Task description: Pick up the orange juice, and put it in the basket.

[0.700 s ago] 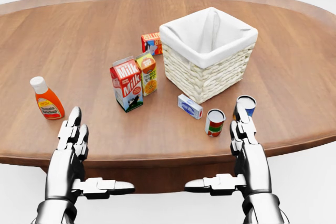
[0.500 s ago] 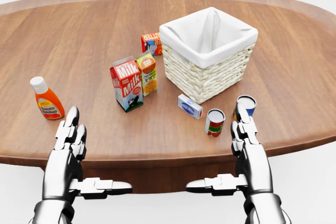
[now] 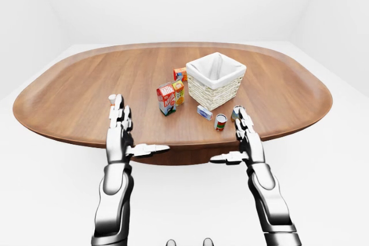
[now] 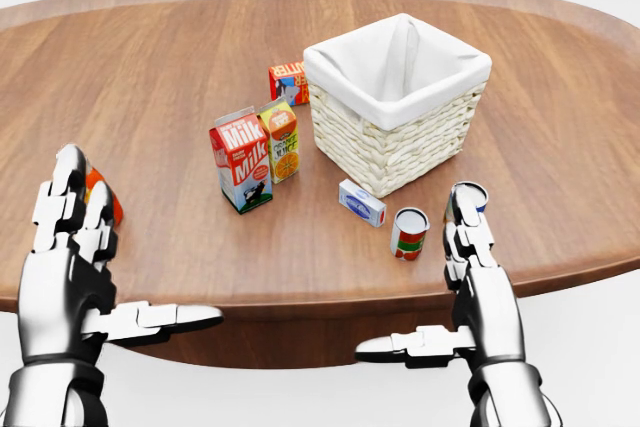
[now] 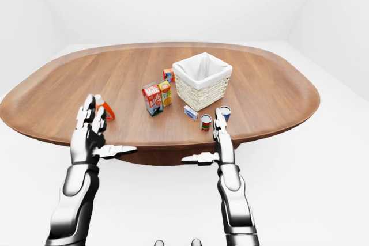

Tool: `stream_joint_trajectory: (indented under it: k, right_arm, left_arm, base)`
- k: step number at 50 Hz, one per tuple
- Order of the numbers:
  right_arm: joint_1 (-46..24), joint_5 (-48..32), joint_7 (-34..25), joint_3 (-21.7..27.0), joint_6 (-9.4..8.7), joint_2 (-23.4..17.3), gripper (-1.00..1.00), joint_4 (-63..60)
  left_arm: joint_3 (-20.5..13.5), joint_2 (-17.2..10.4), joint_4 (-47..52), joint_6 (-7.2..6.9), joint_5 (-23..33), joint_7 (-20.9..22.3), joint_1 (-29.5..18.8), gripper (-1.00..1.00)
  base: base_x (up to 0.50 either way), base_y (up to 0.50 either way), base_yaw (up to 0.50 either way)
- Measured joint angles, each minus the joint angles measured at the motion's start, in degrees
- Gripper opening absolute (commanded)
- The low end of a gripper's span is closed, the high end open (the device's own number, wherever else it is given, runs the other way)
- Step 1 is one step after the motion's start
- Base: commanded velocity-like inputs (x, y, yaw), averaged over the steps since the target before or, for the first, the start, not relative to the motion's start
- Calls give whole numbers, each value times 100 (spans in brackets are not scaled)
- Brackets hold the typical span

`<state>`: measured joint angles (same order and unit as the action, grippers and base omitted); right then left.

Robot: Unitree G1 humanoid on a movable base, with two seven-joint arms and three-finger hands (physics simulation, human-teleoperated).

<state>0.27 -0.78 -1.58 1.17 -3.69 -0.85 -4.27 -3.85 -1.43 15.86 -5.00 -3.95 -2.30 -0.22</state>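
Observation:
The orange juice carton stands upright on the wooden table, touching or nearly touching the red milk carton on its left. Just right of it sits the wicker basket with a white cloth liner, nothing visible inside. My left hand is open at the lower left of the head view, well left of and below the juice. My right hand is open at the lower right, below the basket. Neither hand holds anything.
A tomato sauce bottle is partly hidden behind my left hand. A small white-blue box, a red-green can and a blue can lie below the basket. A red-orange box stands above the juice.
My left hand has moved left and up, and now covers most of the tomato sauce bottle. My right hand has barely shifted. The objects on the table are unmoved.

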Motion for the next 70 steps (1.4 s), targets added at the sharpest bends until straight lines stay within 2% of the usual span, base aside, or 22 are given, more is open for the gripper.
stream_joint_trajectory:
  k: [3, 10, 18, 31, 50, 70]
  right_arm:
    - [-3, -40, 0, -19, -131, 0, 100, -212]
    - [-53, -135, -9, -69, -131, 6, 100, -765]
    - [-310, -230, -68, -105, -131, -15, 100, -1897]
    - [-787, -459, -258, -273, -131, -25, 100, -3298]
    - [-1281, -565, -362, -335, -131, -25, 100, -4077]
    - [-1688, -743, -406, -401, -131, -30, 100, -4064]
  left_arm:
    - [-55, 6, 307, 0, -60, 60, 52, 100]
    - [-192, 19, 801, 0, -302, 131, 126, 100]
    - [-213, -52, 1103, 0, -287, 278, 204, 100]
    - [-469, 29, 1679, 0, -877, 458, 367, 100]
    - [-626, 29, 1842, 0, -1278, 413, 441, 100]
    - [-684, 19, 1799, 0, -1480, 294, 453, 100]
  base:
    - [0, 0, 0]
    - [0, 0, 0]
    - [0, 0, 0]
    - [0, 0, 0]
    - [0, 0, 0]
    - [0, 0, 0]
